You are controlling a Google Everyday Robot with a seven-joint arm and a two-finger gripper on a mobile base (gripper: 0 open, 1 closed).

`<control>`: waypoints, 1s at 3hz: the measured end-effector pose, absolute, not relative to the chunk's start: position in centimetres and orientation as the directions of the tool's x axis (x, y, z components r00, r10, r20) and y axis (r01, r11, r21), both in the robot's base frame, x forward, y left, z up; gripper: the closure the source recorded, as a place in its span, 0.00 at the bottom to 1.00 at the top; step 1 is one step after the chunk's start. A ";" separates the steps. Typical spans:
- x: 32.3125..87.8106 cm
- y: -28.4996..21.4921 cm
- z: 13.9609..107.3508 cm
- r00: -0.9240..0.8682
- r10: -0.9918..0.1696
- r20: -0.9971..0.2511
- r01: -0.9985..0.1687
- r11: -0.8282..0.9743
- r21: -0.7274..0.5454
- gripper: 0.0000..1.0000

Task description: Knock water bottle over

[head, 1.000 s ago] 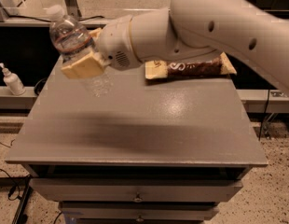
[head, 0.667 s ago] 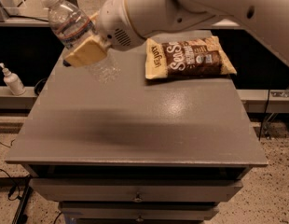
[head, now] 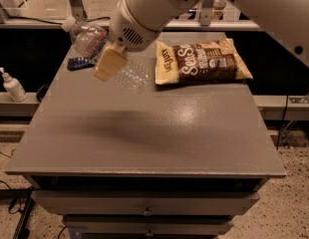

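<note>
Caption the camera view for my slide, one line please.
Robot gripper holding the tilted water bottle over the table's far left corner, snack bag nearby.

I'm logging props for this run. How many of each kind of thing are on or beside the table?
Bottles: 2 (water bottle, tilted over the back corner of the table with the gripper holding it; white pump bottle on the ledge beside the table)
Snack bag: 1
Small dark blue item, kind unclear: 1
Total: 4

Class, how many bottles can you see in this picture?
2. The water bottle tilts over the table's back-left corner in the gripper; a pump bottle stands on the ledge left of the table. The arm may hide more.
</note>
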State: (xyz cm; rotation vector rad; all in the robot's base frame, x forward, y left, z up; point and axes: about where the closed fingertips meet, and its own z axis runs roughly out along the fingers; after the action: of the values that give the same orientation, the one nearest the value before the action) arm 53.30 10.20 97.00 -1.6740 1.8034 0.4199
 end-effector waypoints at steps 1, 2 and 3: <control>54.2 8.3 94.5 -0.028 -0.866 -0.499 -0.966 0.151 -0.209 1.00; 54.4 7.9 92.4 -0.036 -0.914 -0.403 -0.967 0.134 -0.216 1.00; 53.7 9.0 89.7 -0.040 -0.928 -0.370 -0.976 0.116 -0.186 1.00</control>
State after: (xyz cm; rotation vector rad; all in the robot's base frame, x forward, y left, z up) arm 53.74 9.01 89.70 -1.8476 2.0047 0.1625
